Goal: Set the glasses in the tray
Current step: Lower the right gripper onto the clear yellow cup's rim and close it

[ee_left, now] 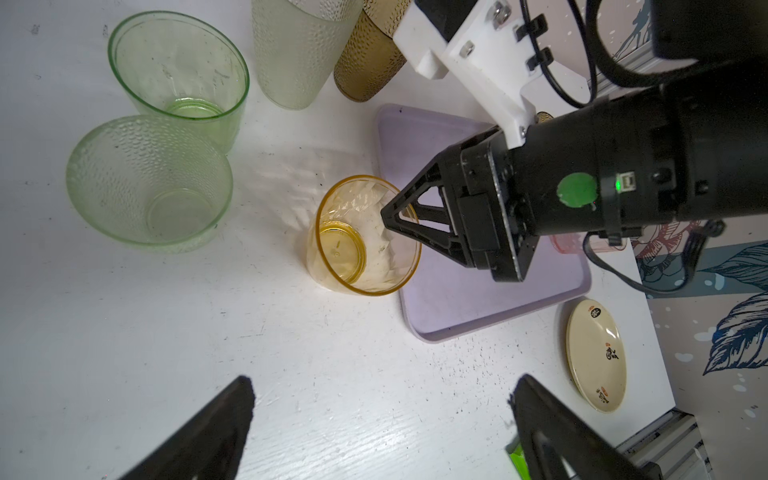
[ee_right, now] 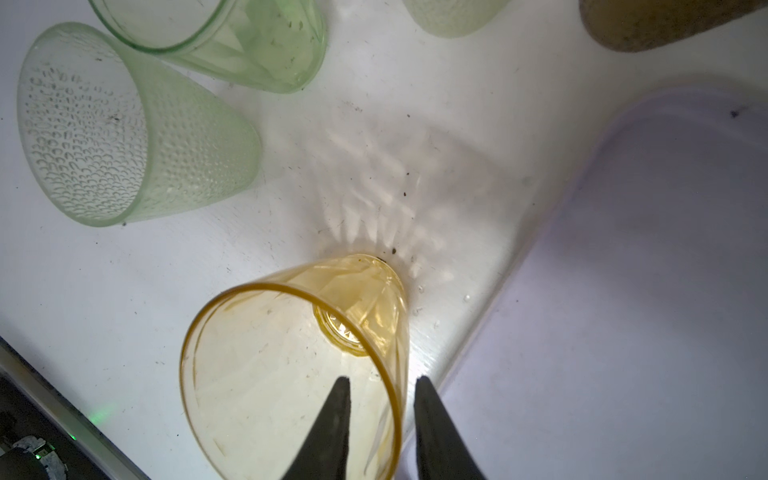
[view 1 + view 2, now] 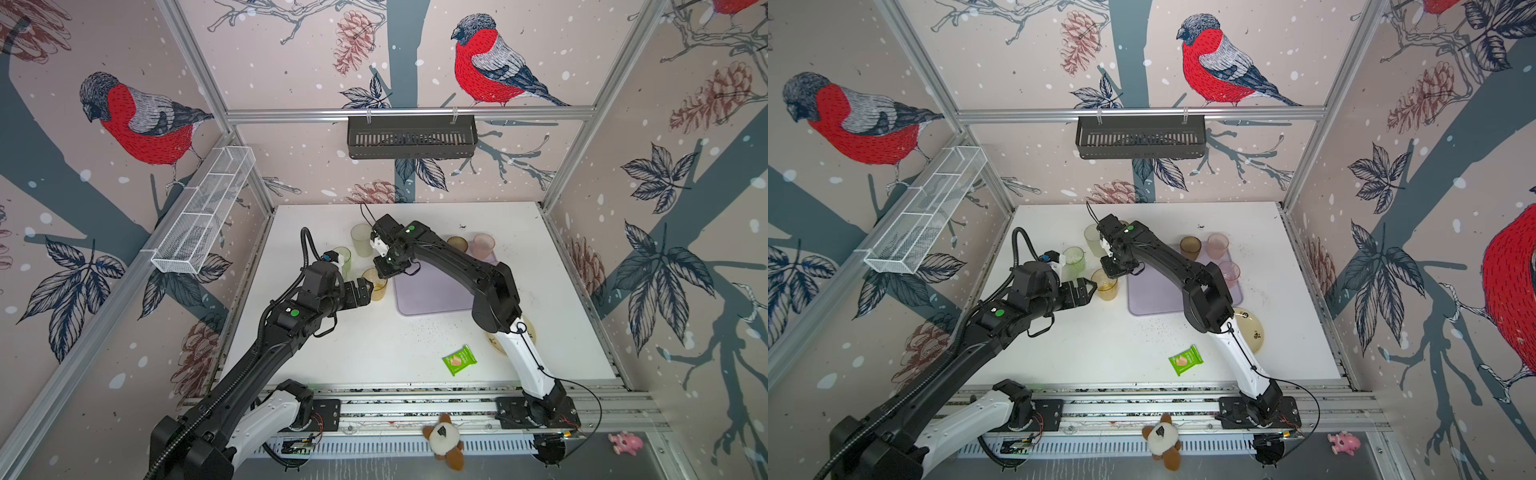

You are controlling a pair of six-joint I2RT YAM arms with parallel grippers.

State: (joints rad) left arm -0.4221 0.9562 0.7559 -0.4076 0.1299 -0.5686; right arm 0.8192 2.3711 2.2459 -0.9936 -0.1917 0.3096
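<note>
The right claw straddles the amber-yellow tumbler's rim, jaws slightly apart and not yet pinching, likely to lift it off the desk at the lilac tray's nine o'clock edge; the left claw hangs wide open, empty, at the tumbler's eight o'clock

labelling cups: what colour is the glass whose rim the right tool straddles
Amber-yellow glass, clearest in the right wrist view.

the translucent amber glass stands upright just beside the flat lilac tray.
</note>
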